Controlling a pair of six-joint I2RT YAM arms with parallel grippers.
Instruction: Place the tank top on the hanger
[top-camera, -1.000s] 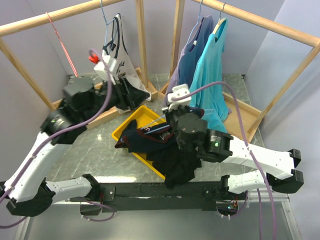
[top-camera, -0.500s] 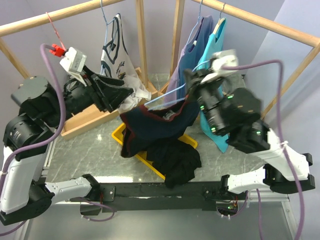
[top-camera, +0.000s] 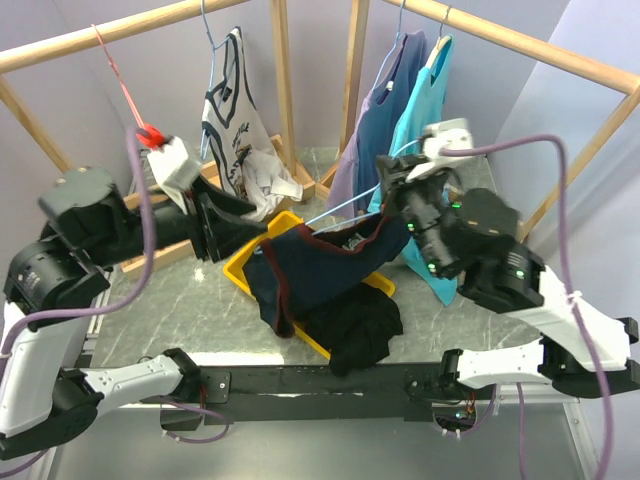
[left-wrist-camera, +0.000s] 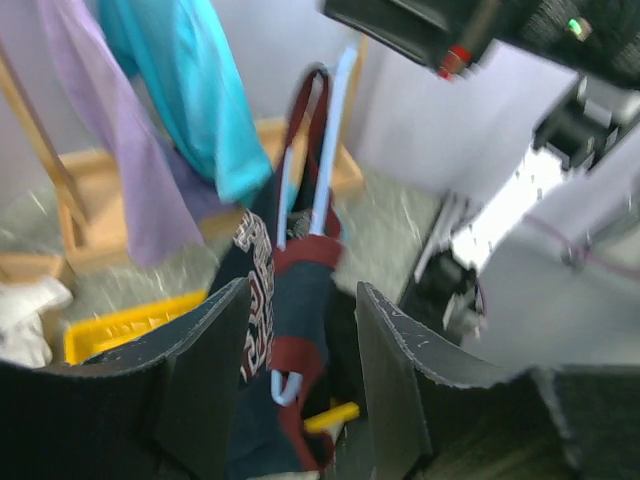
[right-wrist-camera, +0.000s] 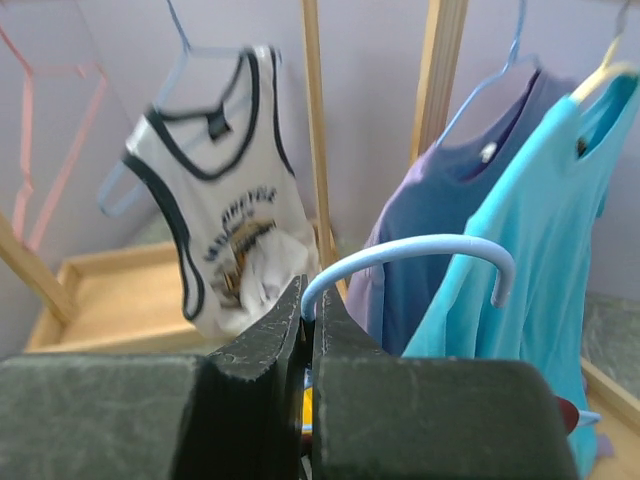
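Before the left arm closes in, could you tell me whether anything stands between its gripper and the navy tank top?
Nothing visible does: the dark navy, maroon-trimmed tank top hangs directly before the open left gripper.

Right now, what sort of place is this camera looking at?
Probably a robotics lab bench staged as a clothes-hanging station: wooden rails carrying hung tops, a yellow bin of garments on the table, and two robot arms bolted at its near edge.

Lilac walls (top-camera: 160, 70); wooden rack frame (top-camera: 283, 80); grey marbled tabletop (top-camera: 180, 310).
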